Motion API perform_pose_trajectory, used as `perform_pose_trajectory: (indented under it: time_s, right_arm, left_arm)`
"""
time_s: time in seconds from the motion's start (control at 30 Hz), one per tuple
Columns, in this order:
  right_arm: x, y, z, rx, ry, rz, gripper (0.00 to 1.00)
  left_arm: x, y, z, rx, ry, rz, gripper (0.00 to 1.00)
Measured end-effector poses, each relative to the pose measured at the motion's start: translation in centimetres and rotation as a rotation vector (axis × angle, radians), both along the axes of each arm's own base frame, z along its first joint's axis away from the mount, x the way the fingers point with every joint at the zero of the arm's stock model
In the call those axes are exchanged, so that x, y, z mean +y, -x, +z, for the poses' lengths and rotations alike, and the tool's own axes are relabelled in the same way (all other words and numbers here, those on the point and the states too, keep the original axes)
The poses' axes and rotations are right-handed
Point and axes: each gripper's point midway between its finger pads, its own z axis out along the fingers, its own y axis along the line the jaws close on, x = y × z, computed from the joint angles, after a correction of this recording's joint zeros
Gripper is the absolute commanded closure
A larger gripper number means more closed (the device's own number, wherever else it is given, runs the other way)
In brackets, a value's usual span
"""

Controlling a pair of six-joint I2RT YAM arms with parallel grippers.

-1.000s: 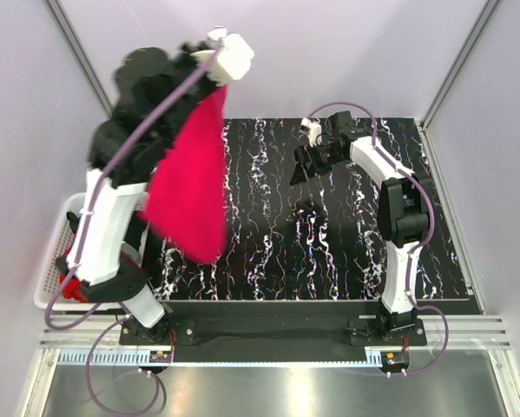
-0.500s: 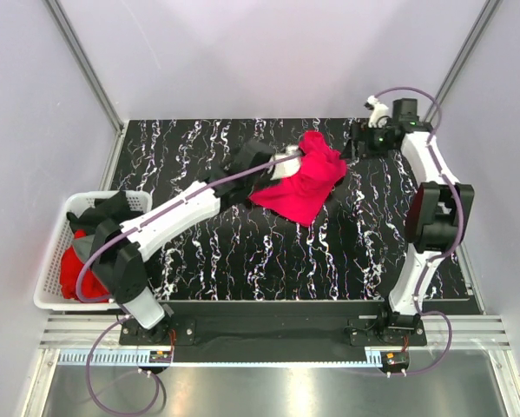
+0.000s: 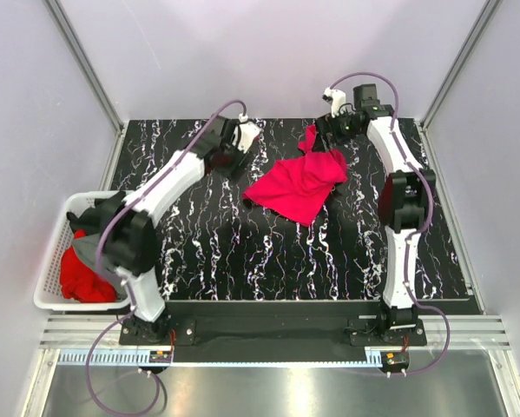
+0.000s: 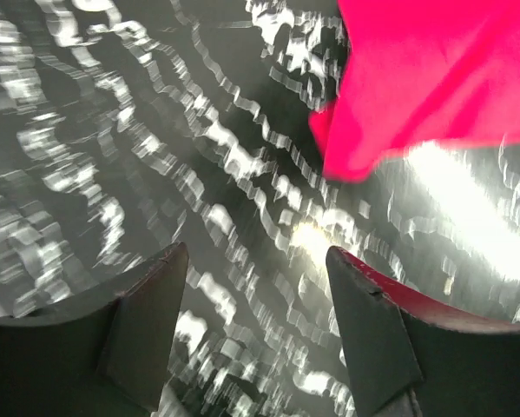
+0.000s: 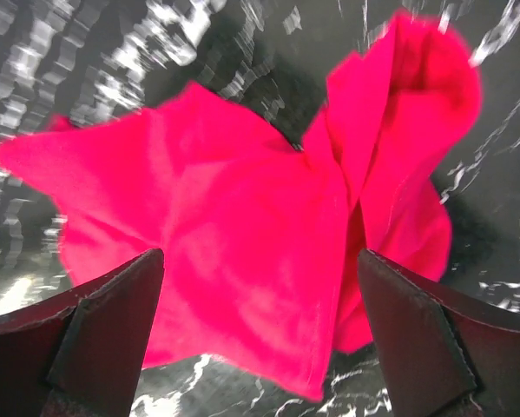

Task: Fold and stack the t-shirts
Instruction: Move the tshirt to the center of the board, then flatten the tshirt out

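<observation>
Red, grey and black t-shirts fill the white basket (image 3: pixel 47 291) at 9 o'clock. The left gripper (image 4: pixel 255 259), fingers apart, has released the crimson-pink t-shirt (image 3: pixel 299 184), now crumpled toward the table's (image 3: pixel 242 252) 1 o'clock. The right gripper (image 5: pixel 258 265), spread and empty, has swung over it.

No readable text, labels, brands or numbers in any view; the white marks on the surface (image 3: pixel 268 252) are marbling only.

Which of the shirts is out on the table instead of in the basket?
The bright crimson-pink t-shirt, lying crumpled on the black marbled table. The darker red t-shirt, a grey one and a black one are heaped in the white basket at the left.
</observation>
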Motion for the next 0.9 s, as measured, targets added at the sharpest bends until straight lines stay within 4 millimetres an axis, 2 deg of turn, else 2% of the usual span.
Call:
perform_pose_trajectory:
  time_s: [0.07,0.13,0.23,0.27,0.3,0.37,0.4,0.43,0.47,0.5,0.57,0.6,0.63,0.7,0.73,0.8,0.87,0.9]
  right_arm:
    - [-0.1,-0.4,-2.7,0.041,0.029,-0.007,0.00]
    - [-0.4,-0.4,-5.4,0.096,0.058,-0.022,0.00]
    - [-1.1,-0.7,-8.5,0.148,0.103,-0.049,0.01]
    - [-1.3,-0.8,-9.1,0.157,0.117,-0.059,0.04]
    - [-1.5,-0.8,-9.6,0.163,0.128,-0.067,0.08]
    - [-1.7,-1.0,-9.7,0.157,0.144,-0.073,0.42]
    - [-1.7,-1.1,-9.6,0.153,0.149,-0.077,0.59]
    - [-1.7,-1.2,-9.4,0.144,0.150,-0.076,0.77]
    - [-1.7,-1.4,-9.1,0.135,0.154,-0.080,0.89]
    - [-1.6,-1.5,-9.0,0.134,0.154,-0.087,0.90]
    - [-1.5,-1.7,-9.0,0.129,0.158,-0.095,0.93]
    - [-1.5,-1.7,-9.0,0.128,0.159,-0.094,0.96]
    - [-1.4,-1.7,-9.0,0.128,0.160,-0.093,0.99]
    - [-1.3,-1.7,-9.0,0.127,0.161,-0.091,1.00]
    - [-1.3,-1.6,-9.0,0.127,0.161,-0.091,1.00]
    - [-1.3,-1.6,-9.0,0.127,0.165,-0.092,1.00]
    - [-1.4,-1.6,-9.1,0.128,0.169,-0.094,0.99]
    - [-1.4,-1.6,-9.2,0.128,0.170,-0.095,0.99]
  left_arm:
    - [-0.6,-1.8,-2.6,0.085,0.052,0.015,0.30]
    - [-1.0,-2.6,-5.1,0.170,0.093,0.030,0.32]
    - [-1.6,-3.0,-8.8,0.303,0.153,0.042,0.36]
    - [-1.9,-2.8,-9.8,0.340,0.166,0.039,0.36]
    - [-2.0,-2.6,-10.6,0.374,0.177,0.039,0.41]
    - [-2.1,-2.2,-11.6,0.425,0.196,0.040,0.55]
    - [-2.3,-2.1,-11.8,0.440,0.207,0.038,0.74]
    - [-2.6,-2.1,-11.8,0.449,0.217,0.033,0.79]
    - [-2.8,-2.1,-11.7,0.452,0.227,0.027,0.81]
    - [-3.1,-2.2,-11.6,0.453,0.237,0.016,0.82]
    - [-3.6,-2.3,-11.1,0.450,0.259,-0.001,0.89]
    - [-3.9,-2.3,-10.8,0.452,0.273,-0.013,0.97]
    - [-4.3,-2.3,-10.5,0.452,0.287,-0.023,1.00]
    - [-4.7,-2.1,-10.3,0.459,0.306,-0.045,1.00]
    - [-4.9,-2.0,-10.2,0.464,0.315,-0.053,0.96]
    - [-5.2,-1.7,-10.1,0.474,0.328,-0.068,0.54]
    - [-5.4,-1.5,-10.0,0.487,0.341,-0.069,0.33]
    - [-5.4,-1.4,-10.0,0.492,0.347,-0.066,0.30]
